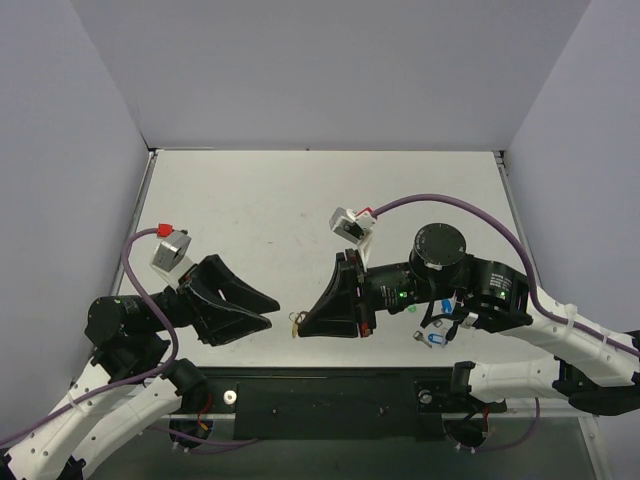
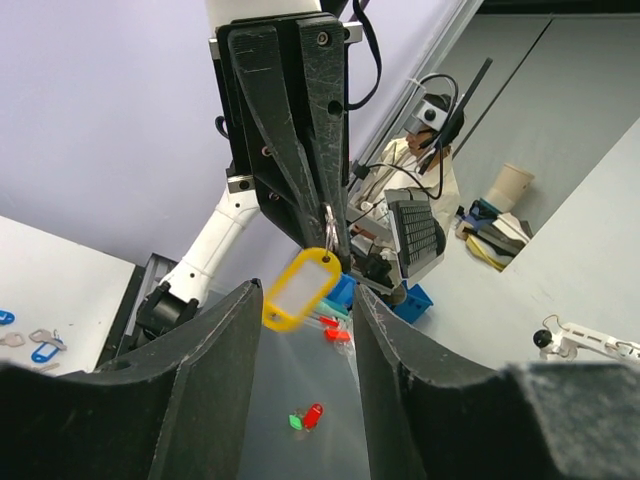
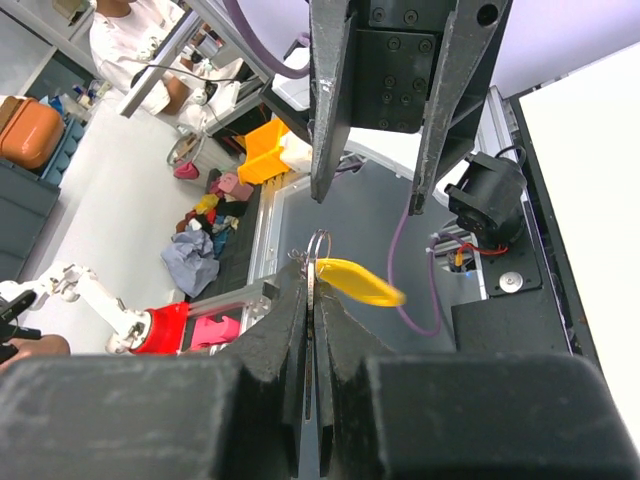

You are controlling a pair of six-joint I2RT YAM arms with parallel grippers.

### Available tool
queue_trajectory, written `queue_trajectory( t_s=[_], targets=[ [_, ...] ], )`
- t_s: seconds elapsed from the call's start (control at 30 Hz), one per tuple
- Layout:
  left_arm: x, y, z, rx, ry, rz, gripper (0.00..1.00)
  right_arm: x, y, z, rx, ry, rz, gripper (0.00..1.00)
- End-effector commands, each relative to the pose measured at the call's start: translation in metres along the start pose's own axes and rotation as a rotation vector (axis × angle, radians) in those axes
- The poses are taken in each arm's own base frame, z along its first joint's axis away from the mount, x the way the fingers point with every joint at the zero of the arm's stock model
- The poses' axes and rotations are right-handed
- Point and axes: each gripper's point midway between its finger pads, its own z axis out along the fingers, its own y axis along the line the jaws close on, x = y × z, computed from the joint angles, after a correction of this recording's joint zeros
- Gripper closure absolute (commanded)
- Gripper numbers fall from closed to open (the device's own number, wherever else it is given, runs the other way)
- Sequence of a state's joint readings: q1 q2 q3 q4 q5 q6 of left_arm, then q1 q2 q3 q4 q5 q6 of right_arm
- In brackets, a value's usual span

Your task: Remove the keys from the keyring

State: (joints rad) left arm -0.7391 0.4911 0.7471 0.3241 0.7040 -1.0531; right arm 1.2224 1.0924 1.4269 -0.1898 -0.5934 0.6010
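My right gripper (image 3: 315, 290) is shut on the keyring (image 3: 318, 243), whose thin silver loop sticks out above the fingertips. A yellow key (image 3: 362, 283) tag hangs from the ring and swings to the right. In the left wrist view the same ring (image 2: 330, 216) sits at the tip of the right fingers (image 2: 300, 170), with the yellow tag (image 2: 300, 289) dangling below. My left gripper (image 2: 307, 292) is open, and the yellow tag lies just beyond the gap between its fingertips, touching neither. From above, the two grippers (image 1: 273, 308) (image 1: 300, 326) face each other tip to tip.
Loose keys lie on the table: a blue one (image 1: 437, 339) and a green one (image 1: 413, 308) beside the right arm, a red and green pair (image 2: 310, 416) below the left fingers, and blue ones (image 2: 45, 351) at the left. White walls enclose the table (image 1: 280, 200).
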Motion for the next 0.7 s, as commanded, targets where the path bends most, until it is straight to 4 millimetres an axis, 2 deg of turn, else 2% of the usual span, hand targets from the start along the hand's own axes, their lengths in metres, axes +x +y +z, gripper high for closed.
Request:
queue_trajectory(
  t_s=[0.0, 0.23, 0.67],
  targets=[
    [-0.013, -0.01, 0.002, 0.037, -0.06, 0.026, 0.49, -0.013, 0.009, 0.003, -0.058, -0.046, -0.012, 1.0],
    [-0.018, -0.006, 0.003, 0.033, -0.099, 0.023, 0.5, -0.016, 0.005, 0.007, -0.057, -0.055, 0.008, 1.0],
    [-0.015, 0.001, 0.006, 0.027, -0.092, 0.011, 0.54, -0.021, -0.008, 0.017, -0.042, -0.068, 0.048, 1.0]
  ],
)
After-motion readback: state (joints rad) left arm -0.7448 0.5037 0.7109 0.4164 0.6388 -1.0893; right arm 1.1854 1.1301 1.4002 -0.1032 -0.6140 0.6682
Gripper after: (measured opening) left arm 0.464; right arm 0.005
